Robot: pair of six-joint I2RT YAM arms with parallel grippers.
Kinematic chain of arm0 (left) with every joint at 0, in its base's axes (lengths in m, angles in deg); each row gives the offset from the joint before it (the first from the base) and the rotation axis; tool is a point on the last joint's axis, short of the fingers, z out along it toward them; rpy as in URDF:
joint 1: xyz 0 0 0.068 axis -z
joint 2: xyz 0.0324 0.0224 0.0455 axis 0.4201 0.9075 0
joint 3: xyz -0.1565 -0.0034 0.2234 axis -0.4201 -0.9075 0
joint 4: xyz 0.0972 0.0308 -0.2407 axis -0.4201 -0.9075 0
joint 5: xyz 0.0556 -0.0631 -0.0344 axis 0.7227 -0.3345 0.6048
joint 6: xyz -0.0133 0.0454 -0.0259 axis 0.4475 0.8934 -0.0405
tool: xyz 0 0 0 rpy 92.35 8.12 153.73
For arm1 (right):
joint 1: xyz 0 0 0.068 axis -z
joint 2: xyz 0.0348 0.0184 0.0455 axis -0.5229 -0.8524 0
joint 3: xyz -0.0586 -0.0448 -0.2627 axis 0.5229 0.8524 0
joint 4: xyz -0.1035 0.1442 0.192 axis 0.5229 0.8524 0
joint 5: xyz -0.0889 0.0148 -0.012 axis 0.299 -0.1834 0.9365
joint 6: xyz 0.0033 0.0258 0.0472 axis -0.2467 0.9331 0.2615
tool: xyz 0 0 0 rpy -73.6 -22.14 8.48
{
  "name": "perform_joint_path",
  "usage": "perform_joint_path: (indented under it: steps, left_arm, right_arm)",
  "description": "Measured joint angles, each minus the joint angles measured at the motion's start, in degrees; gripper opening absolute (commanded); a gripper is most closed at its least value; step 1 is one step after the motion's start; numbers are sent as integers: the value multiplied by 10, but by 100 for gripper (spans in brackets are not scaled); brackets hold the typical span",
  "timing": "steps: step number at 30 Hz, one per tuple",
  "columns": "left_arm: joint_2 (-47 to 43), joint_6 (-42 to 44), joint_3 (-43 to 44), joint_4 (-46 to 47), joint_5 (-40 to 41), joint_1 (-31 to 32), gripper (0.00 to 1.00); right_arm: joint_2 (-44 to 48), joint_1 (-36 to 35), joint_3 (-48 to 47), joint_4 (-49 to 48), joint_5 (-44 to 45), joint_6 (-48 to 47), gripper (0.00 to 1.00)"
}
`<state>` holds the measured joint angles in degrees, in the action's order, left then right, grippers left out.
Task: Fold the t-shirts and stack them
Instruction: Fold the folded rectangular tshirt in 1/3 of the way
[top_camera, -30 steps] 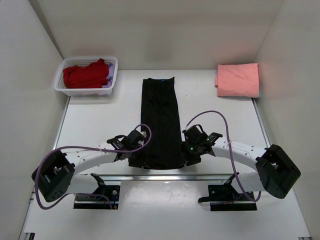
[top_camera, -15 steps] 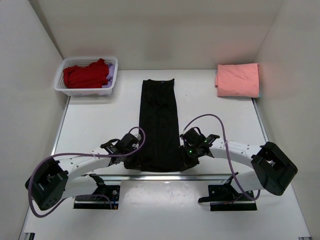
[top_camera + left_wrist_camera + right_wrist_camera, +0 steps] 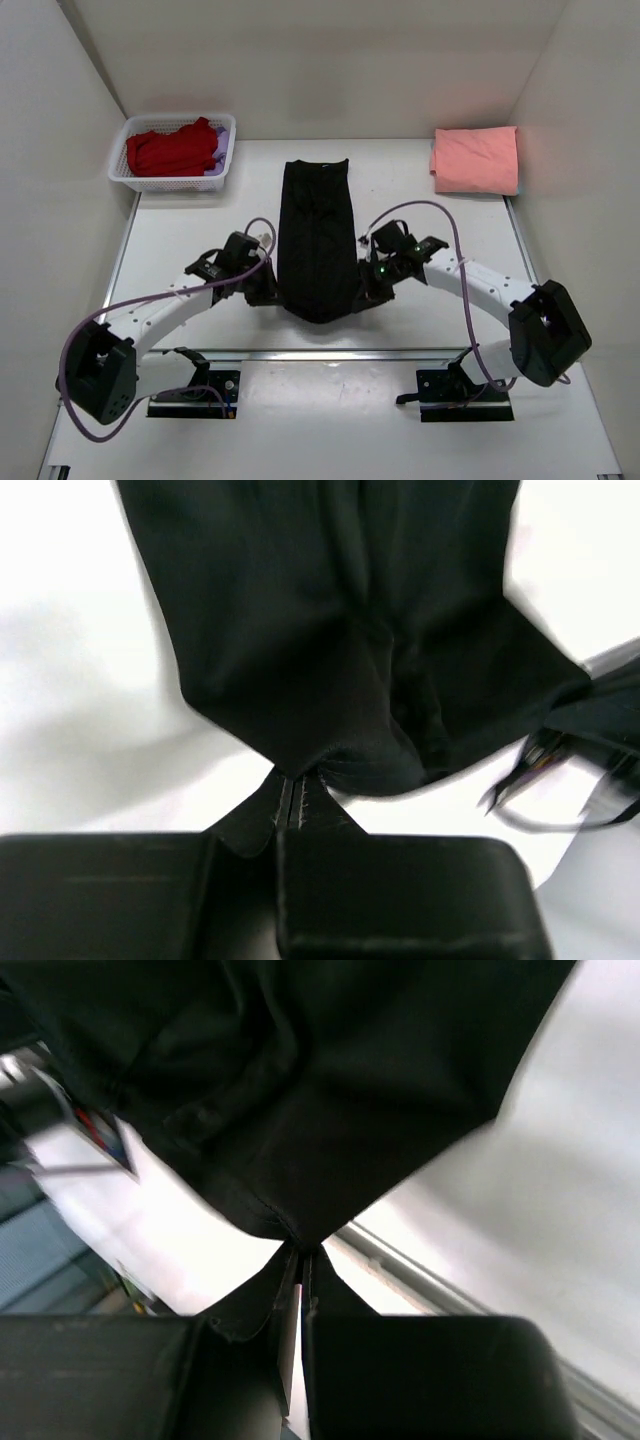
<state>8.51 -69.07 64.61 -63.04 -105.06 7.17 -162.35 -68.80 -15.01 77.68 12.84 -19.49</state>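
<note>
Both near corners of the long black fabric t-shirt (image 3: 317, 235) are now raised and drawn toward twelve o'clock, pinched by the clenched left gripper (image 3: 268, 296) at seven o'clock and the clenched right gripper (image 3: 366, 293) at five; its far end is left on the white table (image 3: 180, 250).

- No words, brand names or numbers can be read in any of the views.
- The black t-shirt (image 3: 318, 235) shows no legible print or label.
- The small coloured markings (image 3: 95, 1125) beside the fabric in the right wrist view are too blurred to read.
</note>
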Motion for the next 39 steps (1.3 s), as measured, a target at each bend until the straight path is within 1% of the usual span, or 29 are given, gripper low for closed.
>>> perform_joint_path:
  steps: [3, 6, 10, 13, 18, 23, 25, 27, 28, 30, 32, 33, 34, 35, 36, 37, 39]
  left_arm:
    - [26, 15, 38, 9, -7, -42, 0]
    - [64, 24, 71, 16, -11, -71, 0]
    - [144, 35, 139, 20, -14, -87, 0]
    - [204, 40, 207, 17, -15, -96, 0]
    - [292, 50, 314, 14, -15, -114, 0]
    - [351, 55, 355, 12, -14, -137, 0]
    - [366, 55, 358, 10, -14, -144, 3]
    - [380, 55, 358, 9, -14, -151, 7]
    - [385, 54, 359, 9, -14, -153, 12]
    - [396, 54, 363, 10, -16, -157, 14]
    - [411, 51, 376, 11, -18, -162, 29]
    - [419, 50, 385, 14, -20, -163, 34]
    - [427, 46, 395, 18, -24, -165, 37]
    - [432, 43, 403, 24, -27, -167, 45]
    - [437, 39, 409, 32, -31, -170, 48]
    - [440, 33, 414, 47, -37, -173, 48]
    - [442, 14, 417, 81, -49, -181, 46]
  right_arm:
    - [-42, 42, -68, 20, -11, -20, 0]
    - [-96, 81, -128, 37, -21, -46, 0]
    - [-181, 138, -219, 73, -30, -93, 0]
    - [-237, 171, -281, 99, -32, -122, 0]
    - [-316, 199, -387, 139, -33, -156, 1]
    - [-385, 212, -483, 162, -42, -169, 0]
    - [-410, 216, -515, 165, -49, -170, 1]
    - [-432, 219, -542, 169, -56, -170, 0]
    - [-442, 221, -554, 170, -58, -169, 0]
    - [-460, 221, -576, 171, -64, -169, 4]
    - [-475, 221, -599, 173, -66, -166, 11]
    - [-482, 221, -612, 174, -64, -166, 14]
    - [-489, 220, -627, 174, -62, -165, 17]
    - [-493, 220, -639, 174, -58, -165, 18]
    - [-495, 219, -651, 175, -51, -165, 19]
    - [-497, 218, -666, 176, -43, -165, 20]
    - [-497, 215, -693, 174, -21, -163, 26]
